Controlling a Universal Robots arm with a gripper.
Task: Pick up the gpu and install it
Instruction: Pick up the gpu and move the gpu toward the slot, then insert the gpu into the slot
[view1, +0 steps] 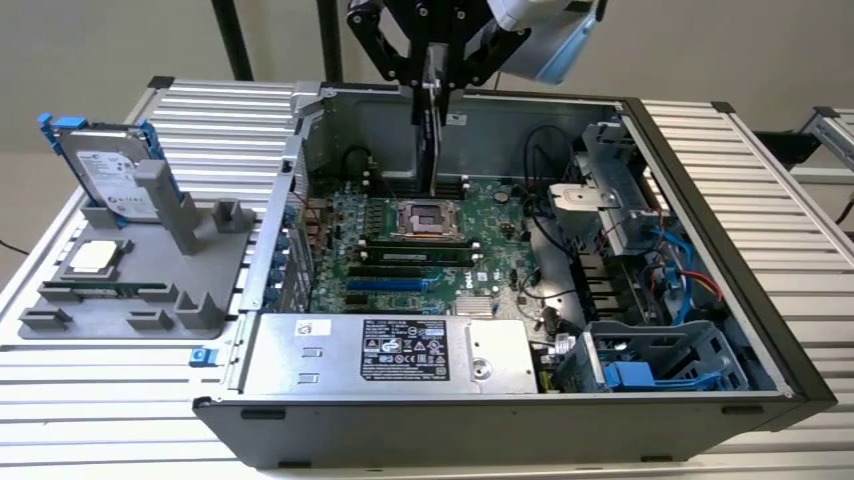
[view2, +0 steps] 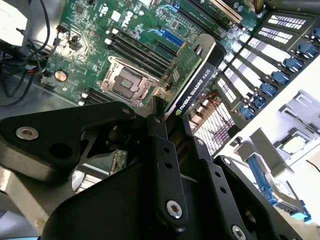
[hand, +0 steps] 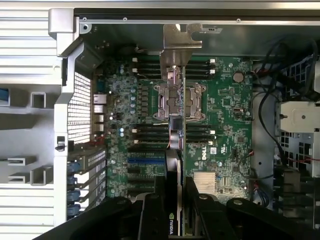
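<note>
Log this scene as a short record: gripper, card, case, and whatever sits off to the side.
gripper: shut on the gpu
gpu: held on edge above the motherboard, near the processor socket, not seated in a slot
computer case: lying on its side, open
hard drive: standing in the grey fixture, outside the case at the exterior view's left

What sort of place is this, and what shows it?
Likely a robot computer-assembly bench: an open computer case on a slatted table, a gray parts fixture, the gripper holding the gpu.
</note>
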